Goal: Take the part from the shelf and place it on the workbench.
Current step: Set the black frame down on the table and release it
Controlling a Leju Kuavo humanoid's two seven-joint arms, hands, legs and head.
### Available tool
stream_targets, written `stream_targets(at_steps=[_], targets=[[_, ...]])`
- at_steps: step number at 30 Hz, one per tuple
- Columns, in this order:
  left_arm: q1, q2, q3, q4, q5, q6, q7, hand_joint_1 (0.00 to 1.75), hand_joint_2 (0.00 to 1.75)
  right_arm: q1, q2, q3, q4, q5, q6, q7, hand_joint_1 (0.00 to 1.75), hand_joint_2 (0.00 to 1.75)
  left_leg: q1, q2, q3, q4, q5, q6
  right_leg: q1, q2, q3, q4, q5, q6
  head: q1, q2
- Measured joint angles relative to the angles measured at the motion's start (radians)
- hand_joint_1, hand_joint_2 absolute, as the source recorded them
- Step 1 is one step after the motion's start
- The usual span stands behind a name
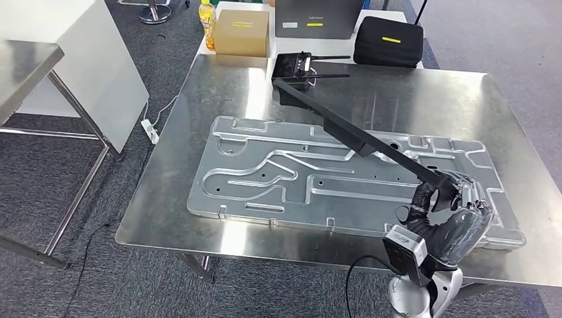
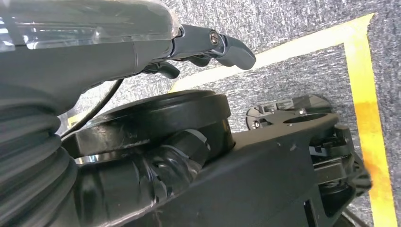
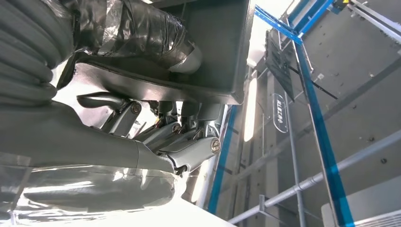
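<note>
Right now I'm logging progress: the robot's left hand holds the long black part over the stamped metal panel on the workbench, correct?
Wrong hand. In the head view, the right hand holds the long black part over the stamped metal panel on the workbench.

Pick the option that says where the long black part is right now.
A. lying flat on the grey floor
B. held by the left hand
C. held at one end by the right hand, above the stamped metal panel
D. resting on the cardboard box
C: the right hand grips the near end of the long black part, which slants above the stamped metal panel on the workbench.
</note>
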State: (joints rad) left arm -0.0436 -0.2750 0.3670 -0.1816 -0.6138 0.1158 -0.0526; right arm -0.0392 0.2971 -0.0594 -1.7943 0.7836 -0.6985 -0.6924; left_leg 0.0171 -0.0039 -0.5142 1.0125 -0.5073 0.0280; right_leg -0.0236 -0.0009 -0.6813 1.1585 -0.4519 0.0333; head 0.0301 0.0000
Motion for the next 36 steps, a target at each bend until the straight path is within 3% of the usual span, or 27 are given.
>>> stream_targets(at_steps=[2, 4, 7, 10, 11, 12, 13, 14, 16, 18, 20, 22, 23, 25, 27, 28, 30, 31, 32, 36], targets=[[0.0, -0.001, 0.002, 0.0, -0.005, -0.002, 0.0, 0.0, 1.75, -0.009, 0.0, -0.007, 0.016, 0.004, 0.0, 0.0, 1.75, 1.75, -0.002, 0.0, 0.003, 0.002, -0.009, -0.011, 0.005, 0.0, 0.043, -0.091, 0.024, -0.006, 0.0, 0.0], [0.0, -0.001, 0.004, 0.0, -0.01, -0.005, 0.0, 0.0, 1.75, -0.023, 0.0, -0.022, 0.041, 0.011, 0.0, 0.001, 1.75, 1.75, -0.005, 0.001, 0.002, -0.001, -0.012, -0.022, 0.01, 0.002, 0.052, -0.111, 0.014, -0.017, 0.0, 0.0], [-0.001, 0.0, 0.005, 0.0, -0.016, -0.01, 0.0, 0.0, 1.75, -0.047, 0.0, -0.055, 0.093, 0.03, 0.0, 0.004, 1.75, 1.75, -0.004, 0.002, -0.001, 0.022, -0.033, -0.035, 0.006, 0.003, 0.058, -0.119, 0.011, -0.037, 0.0, 0.0], [-0.007, 0.001, 0.006, 0.0, -0.021, -0.014, 0.0, 0.0, 1.75, -0.073, 0.0, -0.098, 0.159, 0.048, 0.0, 0.004, 1.75, 1.75, -0.006, 0.001, -0.08, 0.191, -0.115, -0.038, 0.01, -0.002, 0.064, -0.122, 0.007, -0.053, -0.001, 0.0], [-0.011, 0.002, 0.006, 0.0, -0.022, -0.014, -0.001, 0.0, 1.75, -0.079, 0.001, -0.112, 0.18, 0.051, 0.0, 0.003, 1.75, 1.75, -0.007, 0.001, -0.109, 0.247, -0.133, -0.037, 0.013, -0.003, 0.066, -0.122, 0.005, -0.056, 0.0, 0.0], [-0.014, 0.003, 0.006, 0.0, -0.023, -0.015, -0.001, 0.0, 1.75, -0.084, 0.001, -0.125, 0.199, 0.053, 0.0, 0.003, 1.75, 1.75, -0.007, 0.001, -0.125, 0.276, -0.132, -0.036, 0.016, -0.004, 0.069, -0.122, 0.003, -0.058, 0.0, 0.0], [-0.015, 0.003, 0.006, 0.0, -0.023, -0.016, 0.0, 0.0, 1.75, -0.09, 0.001, -0.137, 0.216, 0.054, 0.0, 0.002, 1.75, 1.75, -0.008, 0.001, -0.123, 0.266, -0.11, -0.032, 0.02, -0.002, 0.072, -0.121, 0.002, -0.06, 0.0, 0.0], [-0.014, 0.004, 0.006, 0.0, -0.024, -0.016, 0.0, 0.0, 1.75, -0.096, 0.001, -0.146, 0.229, 0.054, 0.0, 0.002, 1.75, 1.75, -0.008, 0.001, -0.107, 0.22, -0.071, -0.027, 0.022, 0.0, 0.075, -0.12, 0.0, -0.06, 0.0, 0.0], [-0.01, 0.004, 0.007, 0.0, -0.025, -0.018, 0.002, 0.0, 1.75, -0.108, 0.003, -0.158, 0.247, 0.053, 0.0, 0.001, 1.75, 1.75, -0.012, 0.001, -0.061, 0.094, -0.003, -0.012, 0.028, 0.004, 0.08, -0.119, -0.006, -0.058, 0.0, 0.0], [-0.007, 0.004, 0.007, 0.0, -0.026, -0.023, 0.001, 0.0, 1.75, -0.117, 0.003, -0.166, 0.259, 0.049, 0.0, 0.0, 1.75, 1.75, -0.017, 0.001, -0.035, 0.018, 0.003, -0.001, 0.029, 0.007, 0.081, -0.119, -0.01, -0.046, 0.0, 0.0], [-0.005, 0.004, 0.008, 0.0, -0.026, -0.03, -0.001, 0.0, 1.75, -0.123, 0.003, -0.172, 0.268, 0.045, -0.001, 0.001, 1.75, 1.75, -0.019, 0.001, -0.022, -0.007, -0.003, 0.01, 0.028, 0.007, 0.086, -0.119, -0.002, -0.031, -0.001, 0.0], [-0.003, 0.003, 0.008, 0.0, -0.027, -0.032, -0.002, 0.0, 1.75, -0.127, 0.003, -0.175, 0.275, 0.046, -0.001, 0.002, 1.75, 1.75, -0.015, 0.002, -0.002, -0.021, 0.014, 0.018, 0.025, 0.006, 0.086, -0.102, -0.01, -0.021, 0.001, 0.0], [-0.002, 0.002, 0.008, 0.0, -0.028, -0.033, -0.002, 0.0, 1.75, -0.13, 0.003, -0.175, 0.277, 0.046, -0.001, 0.002, 1.75, 1.75, -0.012, 0.003, 0.006, -0.024, 0.02, 0.02, 0.023, 0.006, 0.072, -0.072, -0.031, -0.017, 0.002, 0.0], [-0.001, 0.001, 0.008, 0.0, -0.028, -0.033, -0.001, 0.0, 1.75, -0.134, 0.003, -0.177, 0.281, 0.046, -0.001, 0.004, 1.75, 1.75, -0.01, 0.004, 0.014, -0.026, 0.019, 0.02, 0.016, 0.006, 0.011, 0.039, -0.085, -0.005, 0.003, 0.0], [0.0, 0.001, 0.008, 0.0, -0.028, -0.033, -0.001, 0.0, 1.75, -0.135, 0.003, -0.18, 0.286, 0.047, -0.001, 0.005, 1.75, 1.75, -0.008, 0.004, 0.018, -0.026, 0.012, 0.019, 0.007, 0.005, -0.051, 0.127, -0.106, 0.007, 0.003, 0.0], [0.001, 0.001, 0.009, 0.0, -0.028, -0.033, -0.001, 0.0, 1.75, -0.135, 0.003, -0.181, 0.288, 0.047, -0.001, 0.005, 1.75, 1.75, -0.007, 0.003, 0.023, -0.026, 0.007, 0.016, 0.003, 0.004, -0.06, 0.124, -0.089, 0.012, 0.003, 0.0], [0.001, 0.001, 0.009, 0.0, -0.028, -0.033, -0.001, 0.0, 1.75, -0.135, 0.003, -0.183, 0.291, 0.047, -0.001, 0.005, 1.75, 1.75, -0.002, 0.001, 0.041, -0.024, -0.008, 0.006, -0.005, 0.001, -0.025, 0.013, -0.006, 0.02, 0.003, 0.0], [0.002, 0.001, 0.009, 0.0, -0.028, -0.032, -0.001, 0.0, 1.75, -0.135, 0.003, -0.183, 0.292, 0.047, -0.001, 0.005, 1.75, 1.75, 0.0, 0.0, 0.049, -0.023, -0.016, 0.0, -0.006, -0.001, -0.001, -0.049, 0.022, 0.02, 0.004, 0.0], [0.002, 0.002, 0.009, 0.0, -0.028, -0.031, -0.001, 0.0, 1.75, -0.136, 0.003, -0.183, 0.293, 0.048, -0.001, 0.005, 1.75, 1.75, 0.001, 0.0, 0.053, -0.022, -0.023, -0.007, -0.004, -0.003, 0.016, -0.093, 0.033, 0.015, 0.004, 0.0], [0.003, 0.002, 0.01, 0.0, -0.03, -0.029, -0.005, 0.0, 1.75, -0.137, 0.004, -0.187, 0.296, 0.053, -0.001, 0.006, 1.75, 1.75, -0.003, 0.002, 0.06, -0.011, -0.042, -0.034, 0.003, -0.002, 0.027, -0.11, 0.036, -0.029, 0.005, 0.0]])
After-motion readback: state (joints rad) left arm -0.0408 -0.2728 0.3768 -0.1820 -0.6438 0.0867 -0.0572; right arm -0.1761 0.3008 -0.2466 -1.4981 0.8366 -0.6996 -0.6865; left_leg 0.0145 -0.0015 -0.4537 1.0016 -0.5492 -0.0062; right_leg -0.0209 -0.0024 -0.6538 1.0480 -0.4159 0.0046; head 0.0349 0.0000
